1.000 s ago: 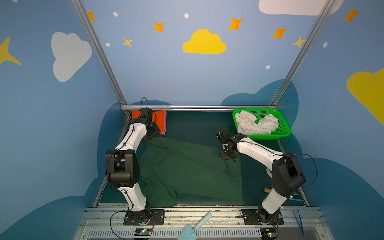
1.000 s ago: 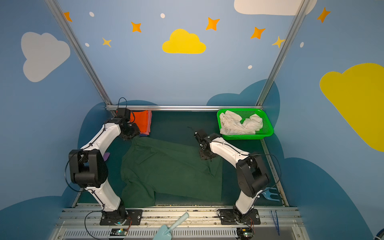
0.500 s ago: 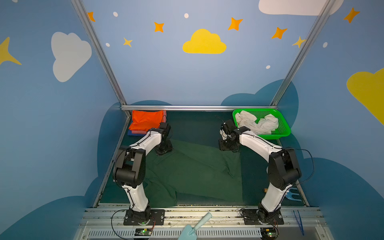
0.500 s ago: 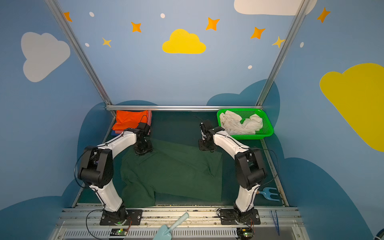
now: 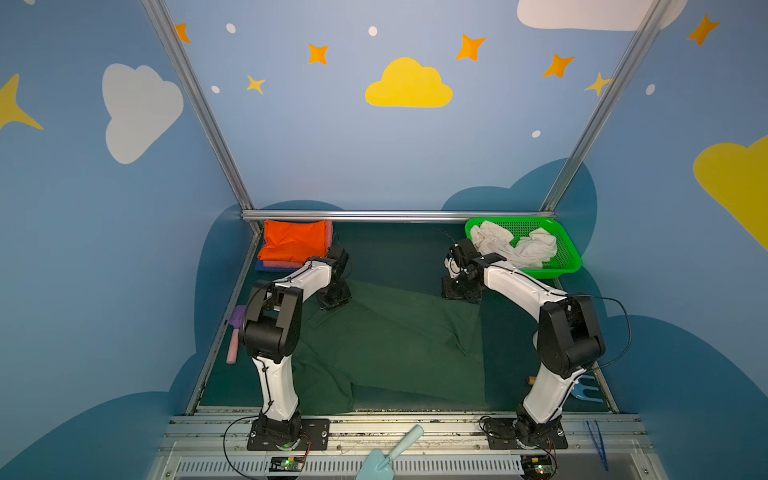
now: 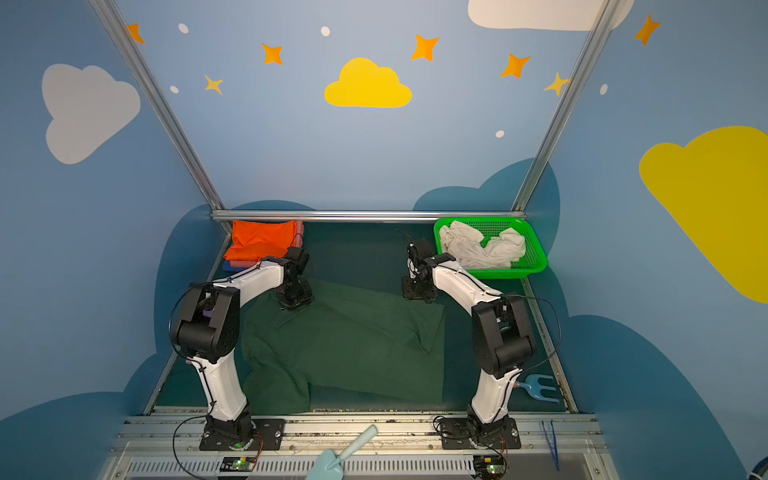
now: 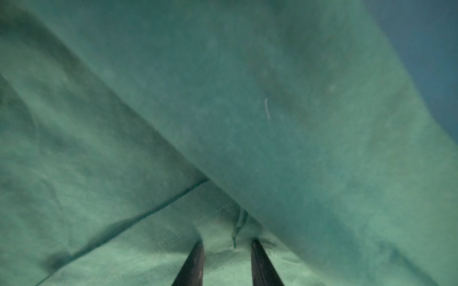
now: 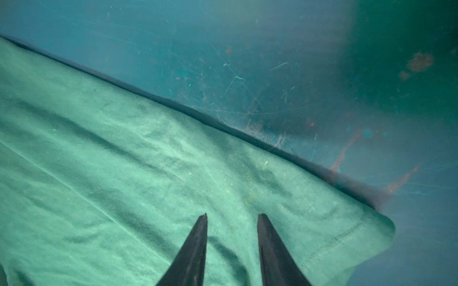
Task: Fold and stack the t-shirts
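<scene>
The dark green t-shirt [image 5: 395, 345] [image 6: 353, 345] lies spread on the table in both top views. My left gripper [image 5: 334, 301] [image 7: 227, 240] is at its far left corner, open, with the fingertips pressed into puckered cloth. My right gripper [image 5: 460, 293] [image 8: 233, 215] is at the far right corner, open, just over flat cloth near the hem. A folded orange t-shirt [image 5: 295, 241] tops a pink t-shirt [image 5: 282, 264] and a blue t-shirt [image 5: 266, 269] at the back left. The white t-shirt [image 5: 515, 245] lies crumpled in the basket.
The green mesh basket [image 5: 548, 273] stands at the back right beside the right arm. A pink and purple brush [image 5: 236, 336] lies along the left edge. A blue toy fork [image 5: 586, 388] lies front right; a trowel [image 5: 390, 453] and tweezers [image 5: 598, 444] lie on the front rail.
My left gripper came off the orange stack and forward onto the green shirt's far left corner. The right gripper moved toward the back, and the shirt's far edge stayed where it was.
</scene>
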Robot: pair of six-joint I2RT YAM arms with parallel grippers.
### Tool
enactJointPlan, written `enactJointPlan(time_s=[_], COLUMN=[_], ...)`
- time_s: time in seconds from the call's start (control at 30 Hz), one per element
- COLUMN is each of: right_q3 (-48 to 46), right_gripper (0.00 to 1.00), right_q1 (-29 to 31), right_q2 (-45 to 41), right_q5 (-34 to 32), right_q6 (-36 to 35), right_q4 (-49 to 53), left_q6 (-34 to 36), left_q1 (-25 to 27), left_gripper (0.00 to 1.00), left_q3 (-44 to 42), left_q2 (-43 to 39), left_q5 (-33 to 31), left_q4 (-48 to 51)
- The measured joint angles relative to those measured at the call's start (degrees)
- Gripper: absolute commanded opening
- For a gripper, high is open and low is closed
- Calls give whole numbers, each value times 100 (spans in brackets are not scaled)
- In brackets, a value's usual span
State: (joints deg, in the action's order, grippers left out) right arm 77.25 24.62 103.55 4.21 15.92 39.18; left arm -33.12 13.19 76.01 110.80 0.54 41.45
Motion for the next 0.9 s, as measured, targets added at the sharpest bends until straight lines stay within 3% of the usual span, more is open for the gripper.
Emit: enactJointPlan(time_s=[0.37, 0.6, 0.7, 0.9], right_q3=[-116, -175, -175, -188], right_gripper=[35, 35, 35, 35], right_q1=[-55, -76, -90, -94], right_q2=[0, 0, 0, 0], right_q5=[120, 142, 146, 153], right_q6=[35, 59, 70, 79], right_q4=[-90, -120, -131, -170], left_q6=[-20, -22, -24, -26], left_q1=[33, 44, 48, 76], left_gripper=[25, 14, 5, 5], left_q3=[284, 284, 284, 284], left_q2=[177, 278, 278, 254], left_q5=[-87, -105, -114, -149], left_q4=[-26, -28, -24, 2])
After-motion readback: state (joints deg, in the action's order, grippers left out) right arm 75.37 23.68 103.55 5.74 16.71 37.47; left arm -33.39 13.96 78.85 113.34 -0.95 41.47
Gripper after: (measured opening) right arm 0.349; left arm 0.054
